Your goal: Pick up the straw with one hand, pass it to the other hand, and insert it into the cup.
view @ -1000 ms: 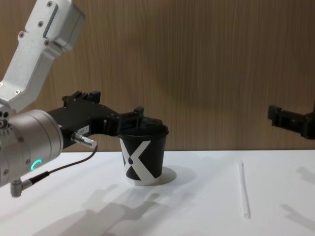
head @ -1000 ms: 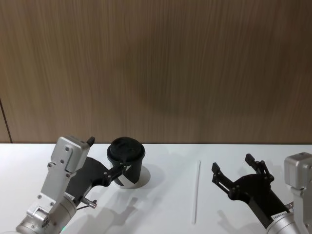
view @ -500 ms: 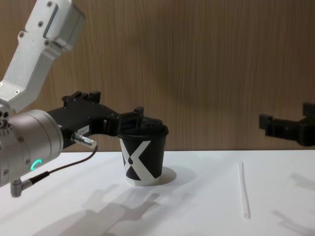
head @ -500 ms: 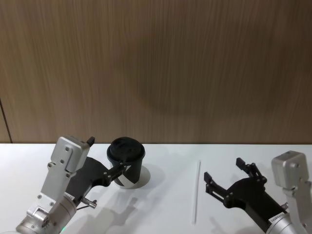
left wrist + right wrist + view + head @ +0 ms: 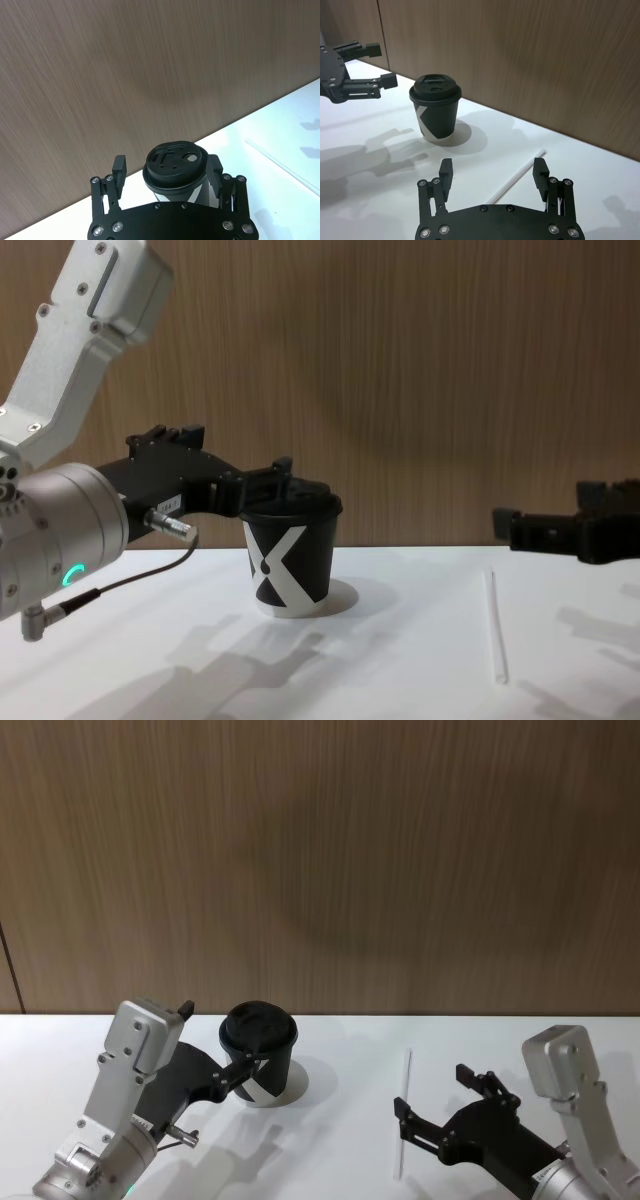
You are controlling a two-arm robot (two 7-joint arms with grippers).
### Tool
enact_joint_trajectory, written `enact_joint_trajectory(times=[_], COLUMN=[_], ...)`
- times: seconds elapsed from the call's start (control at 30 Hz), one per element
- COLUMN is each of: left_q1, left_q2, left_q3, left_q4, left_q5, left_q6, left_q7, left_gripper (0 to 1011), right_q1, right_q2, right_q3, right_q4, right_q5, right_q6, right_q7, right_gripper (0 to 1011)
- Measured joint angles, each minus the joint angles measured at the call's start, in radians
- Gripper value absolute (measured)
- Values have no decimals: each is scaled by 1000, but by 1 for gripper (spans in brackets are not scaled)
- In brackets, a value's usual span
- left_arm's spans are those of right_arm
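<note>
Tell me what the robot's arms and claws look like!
Both claws are black, with two blocky fingers dotted with small silver screws. The left claw joins a fat, round silver wrist that has a glowing green ring and a dark cable. Above it, the left arm is boxy and pale grey. The right claw has a pale grey, boxy right arm too.

The left gripper (image 5: 166,164) is recorded as black, with 2 blocky fingers (image 5: 119,165) and silver screws (image 5: 116,227). A fat silver wrist cylinder (image 5: 50,535), green ring (image 5: 68,576) and dark cable (image 5: 125,583) are noted. The right gripper (image 5: 493,165) is built alike, on a light-grey link (image 5: 565,1070).
</note>
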Motion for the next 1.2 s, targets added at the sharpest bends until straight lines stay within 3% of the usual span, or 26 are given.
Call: enact_joint_trajectory(times=[0.43,0.6,1.2], left_q1=[0,0,0], left_q2=[0,0,0], left_q3=[0,0,0], left_q4=[0,0,0], left_q5=[0,0,0], left_q6=[0,0,0], left_q7=[0,0,0], left_gripper=[1000,1000,1000], right_q1=[24,35,81], right_q2=[-71,-81,-35], right_q3=[15,7,-81], right_q4=[-3,-1,51], right_q5=[81,89,1], right_q6=[192,238,222], right_q7=[-23,-32,0], right_gripper=[1001,1001,1001])
